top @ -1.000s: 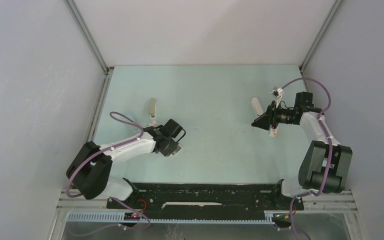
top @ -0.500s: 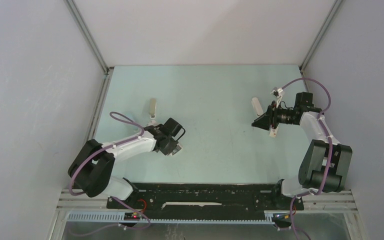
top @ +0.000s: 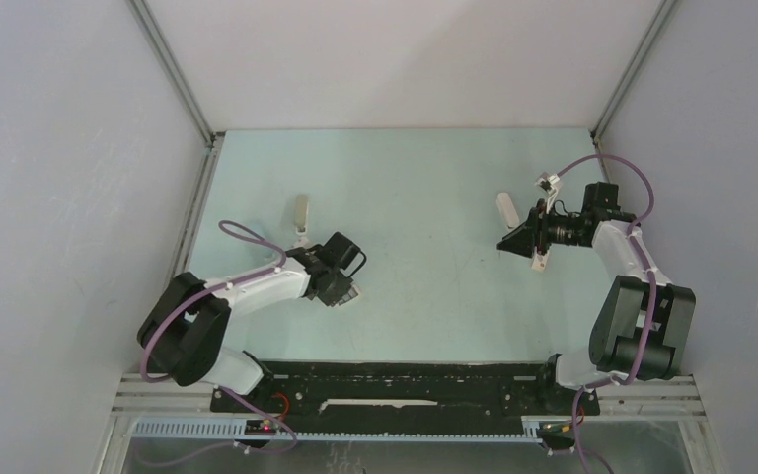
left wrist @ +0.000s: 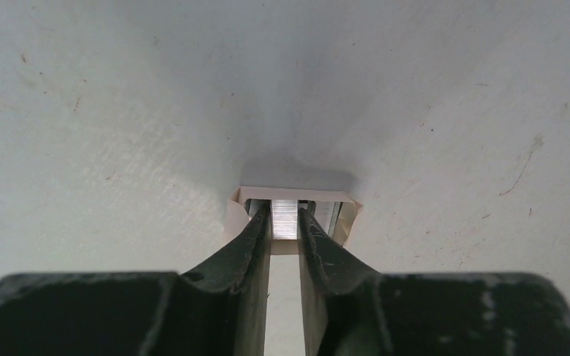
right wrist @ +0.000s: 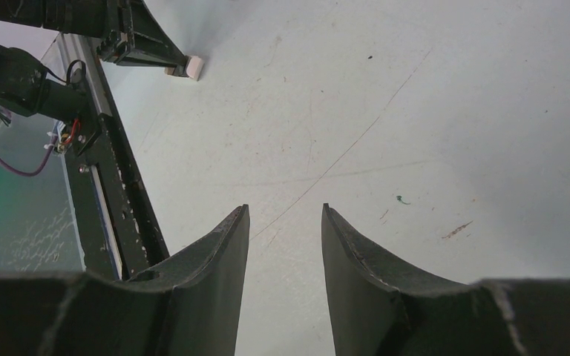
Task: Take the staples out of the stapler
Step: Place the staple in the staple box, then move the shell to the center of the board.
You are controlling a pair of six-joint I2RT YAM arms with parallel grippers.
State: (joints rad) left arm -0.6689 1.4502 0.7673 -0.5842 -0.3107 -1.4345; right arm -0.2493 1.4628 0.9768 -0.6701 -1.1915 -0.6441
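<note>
Staples [left wrist: 285, 220] show as a short silvery strip between the fingertips of the left hand [left wrist: 285, 215], which clasps it narrowly from both sides. The hand's tips reach down into a small open box [left wrist: 345, 216] lying on the surface [left wrist: 119, 111]. Over the last second the overhead view shows only a small change. The left arm's [top: 257, 286] big near joint has crept slightly rightward, while its hand has settled over the box and hardly shifted. That suggests the carrying is over and the staples are being set down in the box. Whether the grip is already easing cannot be told.

The right hand [top: 505, 242] has not moved. It hangs released, with nothing between its fingers, just beside the stapler [top: 505, 209], which lies far from the box on the right of the surface. A beige bar [top: 301, 212] lies behind the left arm. Whether any staples remain in the stapler cannot be seen.
</note>
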